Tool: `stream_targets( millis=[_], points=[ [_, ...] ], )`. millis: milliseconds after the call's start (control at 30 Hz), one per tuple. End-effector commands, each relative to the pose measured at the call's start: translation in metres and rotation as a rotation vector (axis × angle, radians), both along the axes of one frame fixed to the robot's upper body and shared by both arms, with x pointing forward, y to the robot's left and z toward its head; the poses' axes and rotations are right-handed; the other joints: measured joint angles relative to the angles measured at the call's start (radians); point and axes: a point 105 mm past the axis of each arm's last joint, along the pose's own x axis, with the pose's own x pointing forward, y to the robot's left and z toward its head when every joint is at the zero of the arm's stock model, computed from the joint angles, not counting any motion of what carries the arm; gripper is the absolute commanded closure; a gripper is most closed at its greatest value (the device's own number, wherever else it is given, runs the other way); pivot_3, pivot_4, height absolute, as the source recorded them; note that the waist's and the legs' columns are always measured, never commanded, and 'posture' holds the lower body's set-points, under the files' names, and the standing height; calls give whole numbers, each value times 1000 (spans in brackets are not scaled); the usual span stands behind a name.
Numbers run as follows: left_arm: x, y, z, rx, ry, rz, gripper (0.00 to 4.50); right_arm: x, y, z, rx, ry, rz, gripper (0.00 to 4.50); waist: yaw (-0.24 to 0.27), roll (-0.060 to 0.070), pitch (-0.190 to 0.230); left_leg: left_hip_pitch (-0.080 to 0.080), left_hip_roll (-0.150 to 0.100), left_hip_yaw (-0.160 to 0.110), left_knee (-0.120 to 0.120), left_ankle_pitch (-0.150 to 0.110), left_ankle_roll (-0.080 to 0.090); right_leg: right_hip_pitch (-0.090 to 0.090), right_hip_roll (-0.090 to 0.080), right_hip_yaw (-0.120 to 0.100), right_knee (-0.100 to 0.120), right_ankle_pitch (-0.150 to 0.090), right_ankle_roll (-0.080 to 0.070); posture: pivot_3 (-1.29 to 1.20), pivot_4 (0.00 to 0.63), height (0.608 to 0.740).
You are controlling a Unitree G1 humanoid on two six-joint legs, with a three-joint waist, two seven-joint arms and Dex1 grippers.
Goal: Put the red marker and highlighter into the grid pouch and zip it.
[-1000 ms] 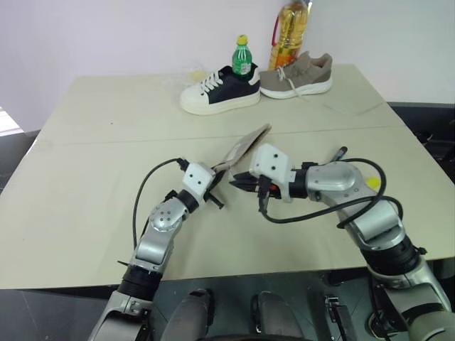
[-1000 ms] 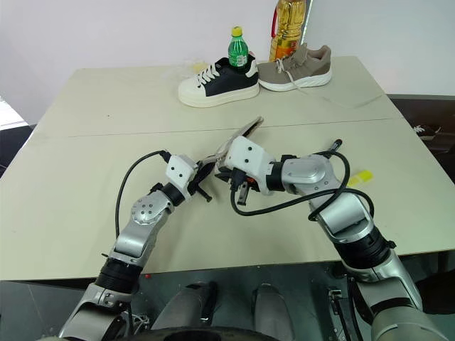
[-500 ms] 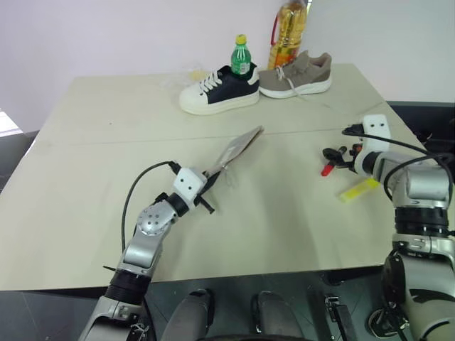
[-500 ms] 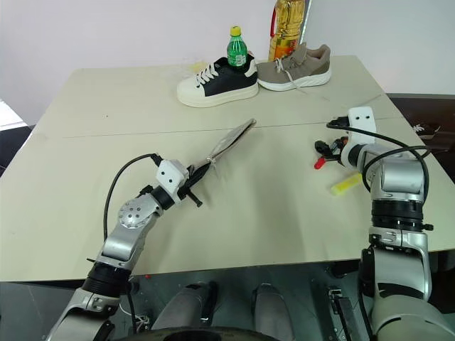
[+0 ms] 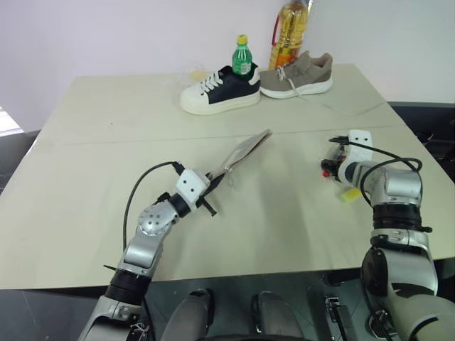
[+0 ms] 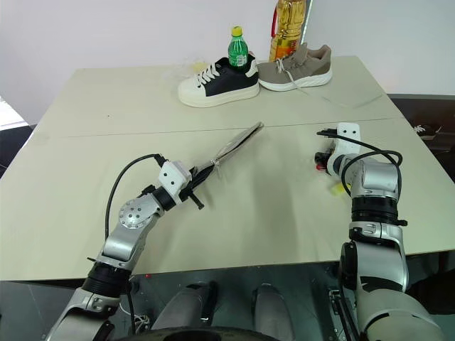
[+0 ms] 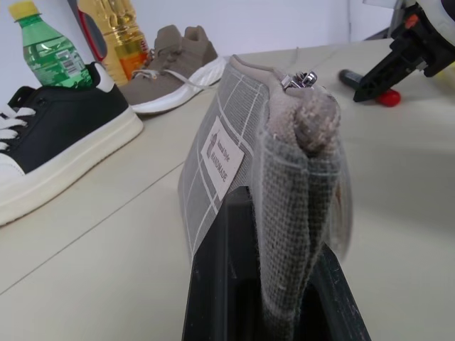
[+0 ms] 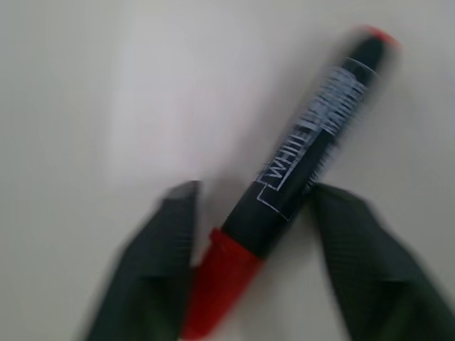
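Observation:
The grid pouch [image 5: 245, 151], grey with white lines and a small white label [image 7: 224, 151], is lifted at a slant above the table's middle. My left gripper [image 5: 213, 176] is shut on its near end. The red marker [image 8: 298, 170] lies on the table at the right, its dark barrel carrying white lettering and a red end. My right gripper [image 5: 333, 165] is down on it, with one finger closed in on each side. The yellow highlighter [image 5: 348, 195] lies just beside it, partly hidden behind my right forearm.
At the back of the beige table [image 5: 106, 142] stand a white-and-black sneaker [image 5: 219, 91] with a green bottle [image 5: 242, 57] in it, a tan sneaker [image 5: 297, 74] and a bottle of oil [image 5: 288, 32]. The table's right edge is close to my right arm.
My right arm swung from the pouch at the middle out to the right and down onto the red marker, where its fingers closed in. The left gripper kept holding the pouch.

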Motion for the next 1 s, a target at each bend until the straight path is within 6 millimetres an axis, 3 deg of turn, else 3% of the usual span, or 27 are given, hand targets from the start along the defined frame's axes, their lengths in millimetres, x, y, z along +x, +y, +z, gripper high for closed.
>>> stream_targets(
  millis=[33, 200, 267, 367, 467, 567, 1000],
  points=[
    [-2, -1, 19, -41, -64, -7, 4500, 6, 4, 21, -31, -72, 22, 3969, 0, 0, 0, 0, 0, 0, 0, 0, 0, 0, 0, 0, 0, 0, 0, 0, 150, 740],
    [-2, 4, 26, -97, -44, -4, 4500, 10, 27, 59, -163, -248, 218, 4110, -6, 0, 0, 0, 0, 0, 0, 0, 0, 0, 0, 0, 0, 0, 0, 0, 150, 740],
    [-3, 8, 30, -132, -29, -6, 4500, 4, 53, 89, -361, -411, 446, 4110, -5, 1, 1, 0, 0, 0, 0, 0, 0, 0, 0, 0, 0, 0, 0, 0, 150, 740],
    [-7, 13, 33, -175, 4, -22, 4500, -16, 86, 105, -562, -534, 735, 4110, -6, 1, 1, 0, 0, 0, 0, 0, 0, 0, 0, -1, 0, 0, 1, 0, 150, 740],
    [-10, 16, 33, -189, 35, -41, 4500, -33, 99, 104, -590, -552, 895, 4110, -6, 0, 0, 1, 0, 0, 0, 0, 0, 1, 1, -1, 0, -1, 2, 0, 150, 740],
    [-13, 16, 31, -180, 52, -58, 4500, -41, 101, 99, -643, -538, 970, 4110, -3, 0, 1, 1, 0, 0, 1, 0, 0, 2, 0, -1, 0, -1, 1, 0, 150, 740],
    [-19, 14, 28, -153, 59, -80, 4500, -45, 101, 83, -753, -481, 1080, 4110, 3, 0, 1, 1, 0, 0, 1, 0, 0, 1, -2, 0, -1, -1, 1, 0, 150, 740]
  ],
)
